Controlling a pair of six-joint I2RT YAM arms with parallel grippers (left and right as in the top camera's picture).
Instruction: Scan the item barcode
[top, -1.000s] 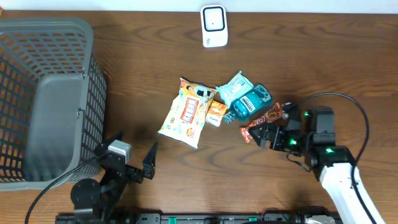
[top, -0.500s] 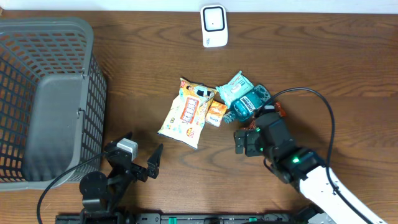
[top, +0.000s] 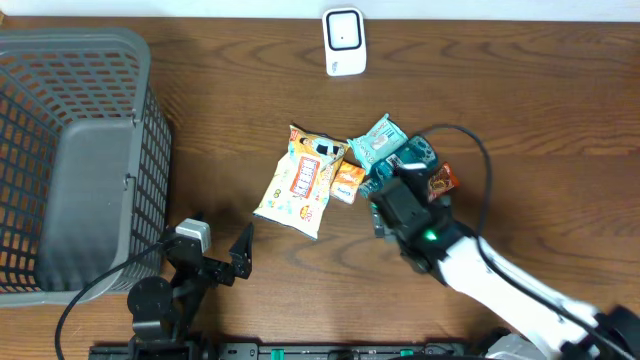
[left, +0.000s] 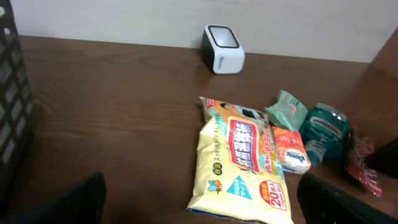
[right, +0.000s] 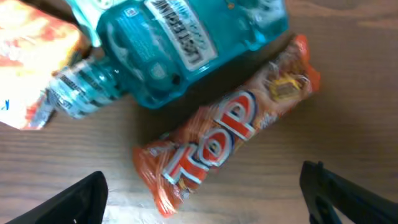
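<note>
While wide open, right claw (right: 206, 196) above candy bar (right: 224, 146) beside teal bottle (right: 180, 43).

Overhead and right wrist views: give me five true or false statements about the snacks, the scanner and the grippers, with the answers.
1. The candy bar lies on the table right beside the blue bottle. True.
2. The right gripper is shut on the candy bar. False: its jaws stand open above the bar, which lies on the table.
3. The scanner stands inside the basket. False: it stands on the table at the far edge, and the basket is off to the left.
4. The yellow pack lies flat on the table. True.
5. The left gripper is open and holds nothing. True.
</note>
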